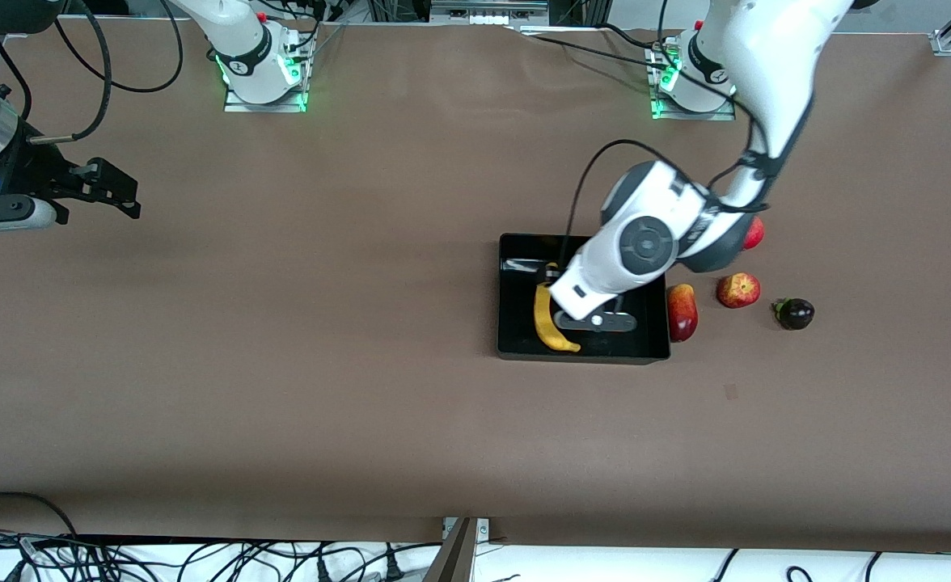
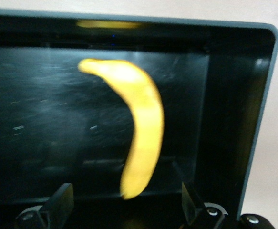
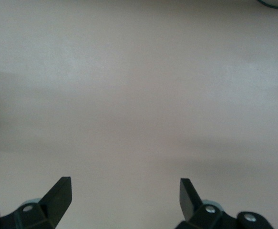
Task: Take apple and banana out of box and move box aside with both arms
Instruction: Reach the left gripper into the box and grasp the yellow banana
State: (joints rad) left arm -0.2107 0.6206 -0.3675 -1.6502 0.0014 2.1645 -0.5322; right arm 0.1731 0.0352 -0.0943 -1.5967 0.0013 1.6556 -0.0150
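Observation:
The black box sits mid-table toward the left arm's end. The yellow banana lies inside it, along the wall on the right arm's side; it also shows in the left wrist view. My left gripper hangs open and low over the box, its fingers still above the banana without touching it. Beside the box lie the mango, the apple and the dark purple fruit. The pomegranate is half hidden by the left arm. My right gripper is open and empty.
The right arm waits above bare brown table at its own end, well away from the box. The two arm bases stand on the table's edge farthest from the front camera. Cables hang below the table's nearest edge.

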